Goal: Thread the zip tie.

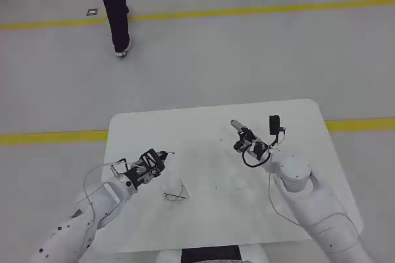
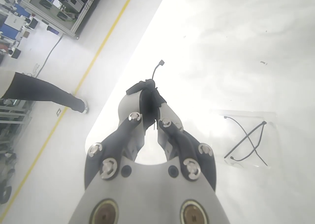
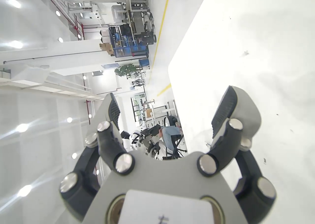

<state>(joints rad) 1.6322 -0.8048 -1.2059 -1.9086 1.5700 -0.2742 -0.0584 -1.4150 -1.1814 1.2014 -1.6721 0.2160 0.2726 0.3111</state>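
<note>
- Table (image 1: 204, 118): white, rounded corners, both arms above it.
- Left gripper (image 1: 157, 160) (image 2: 149, 87): over the left part of the table, set in from the left edge. Fingers (image 2: 128, 104) pressed together, pinching a black zip tie (image 1: 168, 154) (image 2: 154, 72).
- Zip tie: a short curved length sticks out past the fingertips and ends in the square head, which points toward the middle of the table. A sliver of the strap shows between the fingers behind the pinch.
- Right gripper (image 1: 255, 126) (image 3: 169, 107): over the far right part of the table, well apart from the left one. Fingers (image 3: 225, 105) spread wide, nothing between them.
- Clear tray (image 1: 184, 187) (image 2: 269, 121): flat on the table toward the near edge, left of centre, near the left gripper on its inner side.
- Spare ties (image 1: 174, 196) (image 2: 246, 139): a few black ones lying crossed in the tray. Exact count unclear.
</note>
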